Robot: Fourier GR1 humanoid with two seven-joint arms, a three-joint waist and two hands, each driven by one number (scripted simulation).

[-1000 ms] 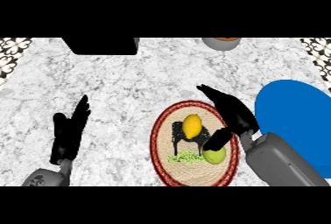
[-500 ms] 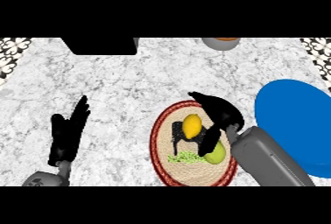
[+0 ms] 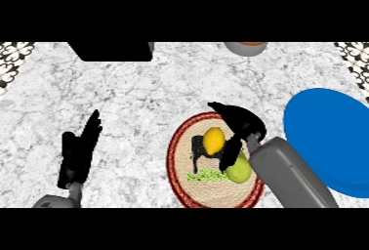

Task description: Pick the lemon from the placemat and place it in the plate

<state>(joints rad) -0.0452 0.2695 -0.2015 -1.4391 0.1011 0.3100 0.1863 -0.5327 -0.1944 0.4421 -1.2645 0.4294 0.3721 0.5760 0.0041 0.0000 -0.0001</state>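
Lemon [image 3: 213, 139] lying on the round woven placemat [image 3: 189, 188], toward its upper middle, yellow, oval, long axis running roughly up and down the head view, far tip tilted slightly right. Just below and right of it, a green lime-like fruit [image 3: 240, 171]; a patch of printed green grass [image 3: 207, 175] beside that. Right hand [image 3: 241, 124] poised over the lemon's right flank, thumb [image 3: 232, 154] dropping along that side, fingers arching past the far end; curled partway around but not seen clamped, contact impossible to confirm from above. Dark printed cow silhouette to the lemon's left.

Judged step: closing for the grasp. Best done by spanning the short axis, fingers on one flank and thumb on the other, centred on the belly so the oval cannot squirt out endwise. Worth keeping clear of the green fruit close by. Then lift straight up before swinging right.

Blue plate [image 3: 324, 136] just right of the placemat, partly behind the right forearm. Left hand [image 3: 78, 154] resting open on the marble table [image 3: 137, 97], well left. Dark box and a cup at the far edge.
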